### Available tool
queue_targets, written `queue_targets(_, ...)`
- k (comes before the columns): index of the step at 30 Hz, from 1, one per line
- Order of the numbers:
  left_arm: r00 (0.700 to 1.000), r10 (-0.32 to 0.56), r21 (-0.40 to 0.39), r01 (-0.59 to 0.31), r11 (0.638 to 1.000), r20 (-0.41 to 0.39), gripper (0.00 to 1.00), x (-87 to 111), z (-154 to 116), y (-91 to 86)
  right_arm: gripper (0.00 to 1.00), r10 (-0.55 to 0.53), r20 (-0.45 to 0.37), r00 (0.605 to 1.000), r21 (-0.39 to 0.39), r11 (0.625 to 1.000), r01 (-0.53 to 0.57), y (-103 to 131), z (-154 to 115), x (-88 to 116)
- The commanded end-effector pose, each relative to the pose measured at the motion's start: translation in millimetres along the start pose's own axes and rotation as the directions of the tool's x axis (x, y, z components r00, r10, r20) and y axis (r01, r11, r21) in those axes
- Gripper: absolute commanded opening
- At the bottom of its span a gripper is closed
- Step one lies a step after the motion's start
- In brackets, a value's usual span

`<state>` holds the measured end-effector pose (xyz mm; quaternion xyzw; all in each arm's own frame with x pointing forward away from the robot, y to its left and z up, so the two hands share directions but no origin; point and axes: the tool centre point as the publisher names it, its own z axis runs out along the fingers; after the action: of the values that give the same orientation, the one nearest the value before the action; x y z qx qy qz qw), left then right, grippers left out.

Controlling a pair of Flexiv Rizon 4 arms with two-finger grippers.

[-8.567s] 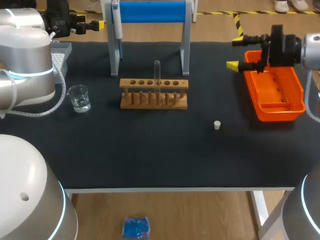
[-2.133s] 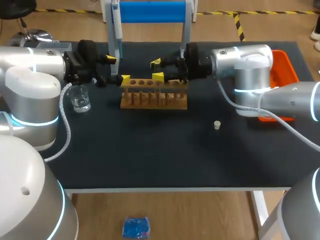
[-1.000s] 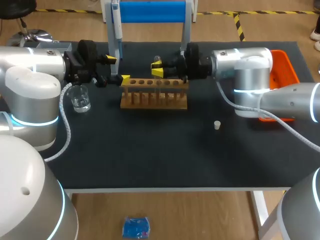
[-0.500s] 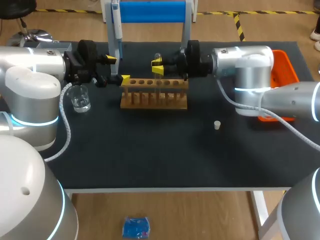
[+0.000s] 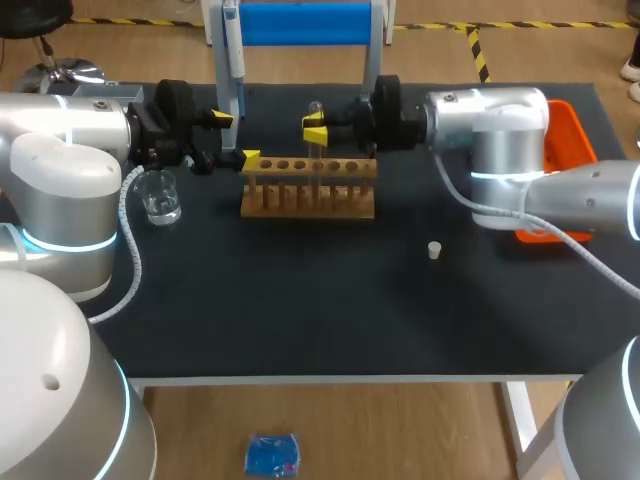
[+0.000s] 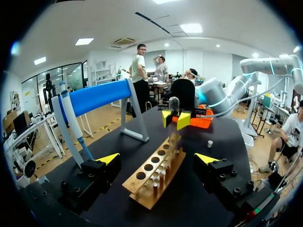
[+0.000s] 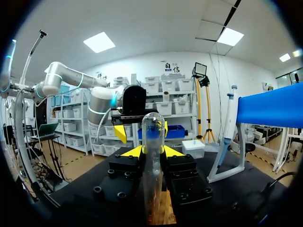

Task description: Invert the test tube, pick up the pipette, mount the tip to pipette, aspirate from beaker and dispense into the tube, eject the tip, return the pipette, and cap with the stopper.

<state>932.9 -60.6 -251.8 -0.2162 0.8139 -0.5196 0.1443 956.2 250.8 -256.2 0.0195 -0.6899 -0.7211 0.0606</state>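
The right hand (image 7: 152, 152) is closed on the test tube (image 7: 153, 126), a yellow tip pressing each side of the glass. It holds the tube upright, rounded end uppermost, its lower part still in a hole of the wooden rack (image 5: 308, 190). The left hand (image 6: 157, 159) is wide open and empty, with the rack's left end below and beyond its spread fingers (image 6: 108, 159). On the surface (image 5: 300, 310), the beaker (image 5: 157, 196) stands left of the rack and the stopper (image 5: 434, 250) lies to its right. The pipette (image 5: 232, 50) hangs on the blue stand (image 5: 300, 22) behind.
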Motion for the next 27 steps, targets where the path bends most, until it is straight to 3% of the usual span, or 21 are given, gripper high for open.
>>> queue_targets(1, 1.000, 0.001, 0.005, -0.001, 1.000, 0.003, 1.00, 0.4, 0.4, 1.3, 0.00, -0.001, 0.004, 1.000, 0.009, 1.000, 0.001, 5.5, -2.3, 3.3)
queue_targets(27, 1.000, 0.001, 0.005, -0.001, 1.000, 0.003, 1.00, 0.4, 0.4, 1.3, 0.00, -0.013, 0.002, 1.000, 0.035, 0.999, 0.013, 23.4, -1.2, 15.3)
